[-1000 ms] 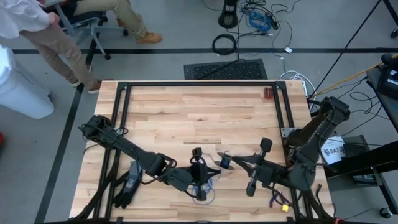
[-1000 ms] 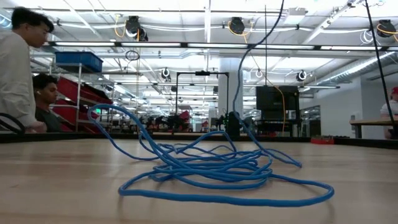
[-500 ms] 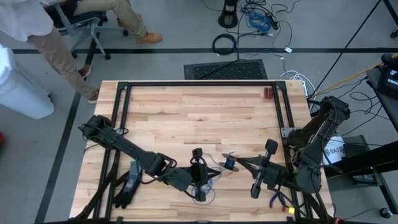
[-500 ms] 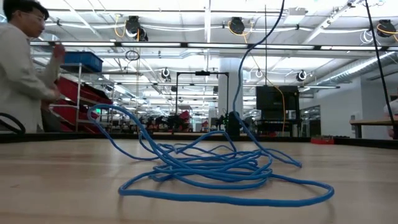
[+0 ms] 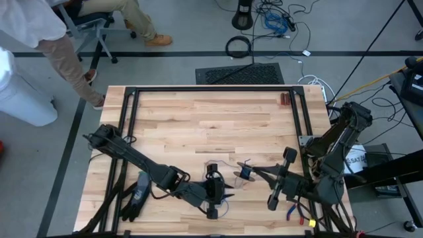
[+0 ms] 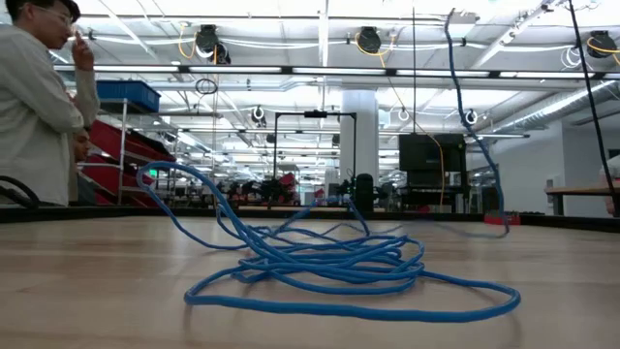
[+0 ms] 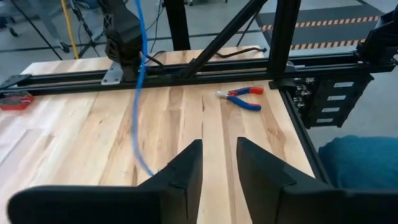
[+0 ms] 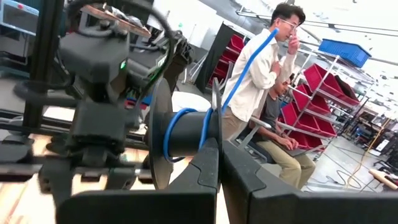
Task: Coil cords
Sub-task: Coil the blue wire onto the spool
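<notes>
The blue cord lies as a loose heap (image 6: 329, 264) on the wooden table, near its front edge (image 5: 218, 201). One strand (image 6: 467, 107) rises from the heap, shows in the left wrist view (image 7: 140, 81), and runs to a small dark spool (image 5: 244, 172) with a few turns wound on it (image 8: 186, 132). My right gripper (image 5: 251, 174) is shut on the spool just right of the heap. My left gripper (image 7: 219, 163) stands open over the heap (image 5: 221, 192), with nothing between its fingers. My right gripper pinches the spool's thin disc-shaped flange (image 8: 214, 118) by its edge between its two fingers. The fingers come about level from the table's right. The spool is lifted clear of the table, its axis roughly level, and the cord leaves it in a strand slanting upward (image 8: 249, 59).
A black glove (image 5: 137, 197) lies at the near left, and red-handled pliers (image 7: 239, 94) at the near right by the black frame rail (image 5: 299, 119). A small red object (image 5: 283, 99) sits at the far right. A person (image 6: 34, 107) stands beyond the table's far left.
My left gripper has opened and let go of the cord, and has shifted a little toward the near edge. The freed rising strand has swung sideways in the low view. My right gripper with the spool has moved slightly toward the table's right edge.
</notes>
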Controlling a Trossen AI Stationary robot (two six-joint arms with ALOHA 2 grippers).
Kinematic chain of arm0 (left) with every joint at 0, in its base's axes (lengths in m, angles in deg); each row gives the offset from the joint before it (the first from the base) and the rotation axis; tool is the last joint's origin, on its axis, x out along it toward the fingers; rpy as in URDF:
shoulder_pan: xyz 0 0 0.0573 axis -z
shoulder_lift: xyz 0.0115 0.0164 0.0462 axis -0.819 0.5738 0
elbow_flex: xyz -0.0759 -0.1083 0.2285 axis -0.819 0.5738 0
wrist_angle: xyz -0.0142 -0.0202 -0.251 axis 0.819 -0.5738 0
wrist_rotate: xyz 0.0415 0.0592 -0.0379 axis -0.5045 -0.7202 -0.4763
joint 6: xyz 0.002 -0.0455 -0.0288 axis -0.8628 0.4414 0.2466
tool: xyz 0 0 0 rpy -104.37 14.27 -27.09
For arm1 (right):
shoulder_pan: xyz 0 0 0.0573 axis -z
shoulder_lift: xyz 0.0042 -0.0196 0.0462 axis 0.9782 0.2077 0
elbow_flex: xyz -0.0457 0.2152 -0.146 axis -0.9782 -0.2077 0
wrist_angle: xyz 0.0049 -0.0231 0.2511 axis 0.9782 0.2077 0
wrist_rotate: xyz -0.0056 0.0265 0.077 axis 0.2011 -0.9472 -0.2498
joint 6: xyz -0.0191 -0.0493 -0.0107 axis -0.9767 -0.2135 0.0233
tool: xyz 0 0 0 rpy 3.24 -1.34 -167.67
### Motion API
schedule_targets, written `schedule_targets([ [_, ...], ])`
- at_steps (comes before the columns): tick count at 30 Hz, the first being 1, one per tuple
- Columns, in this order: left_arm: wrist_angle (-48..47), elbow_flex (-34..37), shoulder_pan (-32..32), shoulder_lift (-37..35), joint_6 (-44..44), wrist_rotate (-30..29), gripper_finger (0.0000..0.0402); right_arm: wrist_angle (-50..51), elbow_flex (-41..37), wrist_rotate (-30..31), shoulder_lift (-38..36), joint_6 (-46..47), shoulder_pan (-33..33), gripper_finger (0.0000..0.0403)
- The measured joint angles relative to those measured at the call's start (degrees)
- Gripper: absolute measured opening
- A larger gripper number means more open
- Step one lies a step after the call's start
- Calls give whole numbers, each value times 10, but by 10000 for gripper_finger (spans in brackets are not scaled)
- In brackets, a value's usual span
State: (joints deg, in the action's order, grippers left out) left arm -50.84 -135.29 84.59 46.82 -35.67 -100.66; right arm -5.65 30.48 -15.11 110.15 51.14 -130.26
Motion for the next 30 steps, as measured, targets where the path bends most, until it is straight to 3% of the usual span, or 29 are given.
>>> schedule_targets([
  [7, 73, 0, -8, 46, -68, -2, 134, -2, 0, -3, -2, -1, -7, 0],
  [10, 87, 0, -11, 58, -75, -32, 144, -4, 0, -3, -3, -6, -13, 0],
  [17, 83, 0, -13, 57, -86, -92, 150, -13, 0, -2, -9, -10, -29, 0],
  [30, 84, 0, -30, 80, -70, -107, 151, -17, 0, -3, -10, -11, -30, 0],
])
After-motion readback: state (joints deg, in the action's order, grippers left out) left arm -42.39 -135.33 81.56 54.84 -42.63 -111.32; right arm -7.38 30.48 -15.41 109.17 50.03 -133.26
